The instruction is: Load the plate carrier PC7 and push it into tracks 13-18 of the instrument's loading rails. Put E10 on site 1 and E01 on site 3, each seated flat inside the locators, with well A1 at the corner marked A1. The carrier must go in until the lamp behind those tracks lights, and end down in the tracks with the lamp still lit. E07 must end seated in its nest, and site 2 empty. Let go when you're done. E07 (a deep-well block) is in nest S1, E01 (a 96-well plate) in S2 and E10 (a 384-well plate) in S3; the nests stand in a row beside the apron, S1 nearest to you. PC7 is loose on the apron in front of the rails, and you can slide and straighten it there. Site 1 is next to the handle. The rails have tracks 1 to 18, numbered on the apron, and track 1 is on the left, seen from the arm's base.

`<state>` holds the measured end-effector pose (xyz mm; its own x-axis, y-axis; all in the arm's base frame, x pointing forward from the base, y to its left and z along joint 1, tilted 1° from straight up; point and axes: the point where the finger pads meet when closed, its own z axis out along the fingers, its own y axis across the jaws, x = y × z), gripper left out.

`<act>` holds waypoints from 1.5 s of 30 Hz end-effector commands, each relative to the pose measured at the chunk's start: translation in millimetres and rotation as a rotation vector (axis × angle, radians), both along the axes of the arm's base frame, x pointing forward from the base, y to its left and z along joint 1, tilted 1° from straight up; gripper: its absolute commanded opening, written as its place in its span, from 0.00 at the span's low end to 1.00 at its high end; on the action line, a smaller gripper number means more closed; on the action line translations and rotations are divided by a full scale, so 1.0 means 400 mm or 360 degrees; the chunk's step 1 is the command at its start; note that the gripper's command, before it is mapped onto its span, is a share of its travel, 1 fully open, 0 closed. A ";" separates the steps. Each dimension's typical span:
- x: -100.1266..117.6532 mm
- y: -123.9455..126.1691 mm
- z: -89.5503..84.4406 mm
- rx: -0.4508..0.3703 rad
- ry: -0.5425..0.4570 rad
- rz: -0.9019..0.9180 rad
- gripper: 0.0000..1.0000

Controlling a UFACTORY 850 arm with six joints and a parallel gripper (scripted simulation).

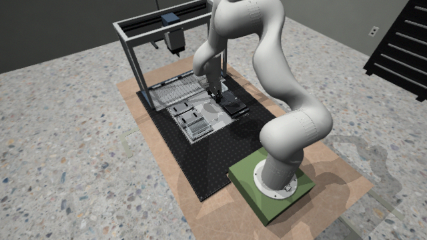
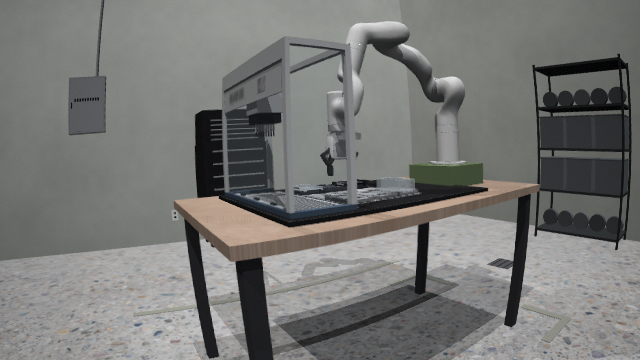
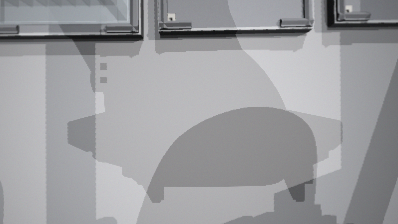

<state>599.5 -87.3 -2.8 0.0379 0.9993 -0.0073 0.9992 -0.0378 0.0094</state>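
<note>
Gripper: the gripper (image 2: 330, 162) hangs over the pale apron (image 1: 218, 121), near the front of the instrument frame (image 2: 287, 125) — fingers spread wide, nothing between them.

Why there: it is raised off the apron, which I judge is to travel freely between the nests and the carrier without catching a plate.

Carrier PC7: the carrier (image 1: 191, 121) lies loose on the apron in front of the frame's rails (image 1: 177, 88), square to them — it would need no straightening before it can be pushed in.

Carrier sites: something ribbed sits in the nest row, not on the carrier; which plate it is, too small to tell.

Nests: the grey nest row (image 1: 236, 107) stands beside the apron, on its left as seen from the arm's base (image 1: 243, 187). The wrist view shows nest edges (image 3: 232, 27) along its top and only shadowed apron below.

Bench: the wooden bench (image 2: 240, 235) carries a black mat (image 1: 207, 163) under everything.

Progress: by my reading, early — carrier not yet in the tracks.
</note>
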 end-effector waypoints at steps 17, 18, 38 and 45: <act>0.001 0.000 0.076 0.0000 -0.0003 0.0000 1.00; 0.001 0.000 0.080 0.0000 -0.0003 0.0000 1.00; 0.001 0.001 0.138 0.0000 -0.0003 0.0000 1.00; 0.000 -0.012 0.138 -0.0001 -0.0003 0.0000 1.00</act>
